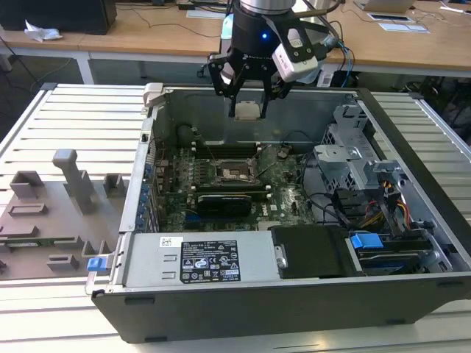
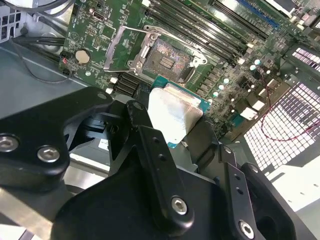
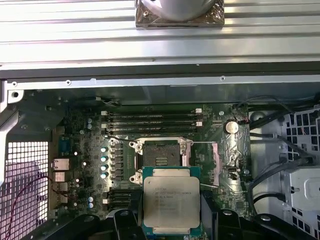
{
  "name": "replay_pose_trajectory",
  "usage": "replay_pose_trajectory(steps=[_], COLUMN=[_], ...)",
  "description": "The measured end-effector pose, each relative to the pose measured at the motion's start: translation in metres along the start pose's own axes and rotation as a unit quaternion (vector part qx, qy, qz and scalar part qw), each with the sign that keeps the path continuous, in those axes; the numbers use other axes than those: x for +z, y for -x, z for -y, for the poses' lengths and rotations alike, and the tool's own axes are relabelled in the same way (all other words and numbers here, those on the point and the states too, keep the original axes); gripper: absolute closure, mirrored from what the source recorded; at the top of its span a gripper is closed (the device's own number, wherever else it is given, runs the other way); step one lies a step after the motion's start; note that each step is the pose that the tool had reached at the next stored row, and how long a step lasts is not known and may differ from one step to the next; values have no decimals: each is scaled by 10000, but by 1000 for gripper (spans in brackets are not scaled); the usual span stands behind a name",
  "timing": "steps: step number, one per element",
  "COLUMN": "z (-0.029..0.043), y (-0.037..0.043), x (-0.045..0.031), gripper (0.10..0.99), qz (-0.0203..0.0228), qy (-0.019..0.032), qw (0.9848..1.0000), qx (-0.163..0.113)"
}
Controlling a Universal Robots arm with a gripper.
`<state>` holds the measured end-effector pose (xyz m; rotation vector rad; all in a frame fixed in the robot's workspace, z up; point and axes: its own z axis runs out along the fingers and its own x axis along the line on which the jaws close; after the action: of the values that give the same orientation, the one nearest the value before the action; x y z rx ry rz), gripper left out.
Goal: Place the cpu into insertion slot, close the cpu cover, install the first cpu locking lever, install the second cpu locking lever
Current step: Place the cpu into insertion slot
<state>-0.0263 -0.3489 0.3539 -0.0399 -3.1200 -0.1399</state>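
Cpu: pinches it flat by opposite edges in the gripper's fingers, hovers over the open case, with the bare insertion slot well below and just beyond the fingertips.

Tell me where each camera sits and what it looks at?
Exterior view: off the arm, looking down into the open case; the gripper holds the cpu over it.
First wrist view: on the wrist, looking past the cpu onto the slot; gripper shows.
Second wrist view: on the wrist, slanted across the board; gripper shows.
All three share cpu and slot.
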Motion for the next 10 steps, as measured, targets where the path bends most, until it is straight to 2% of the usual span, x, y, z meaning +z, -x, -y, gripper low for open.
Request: replay_pose_trajectory(steps=[10], z=[2], y=[0], x=[22], gripper=[541], qz=[0], qy=[1], qw=[10000], qx=[0])
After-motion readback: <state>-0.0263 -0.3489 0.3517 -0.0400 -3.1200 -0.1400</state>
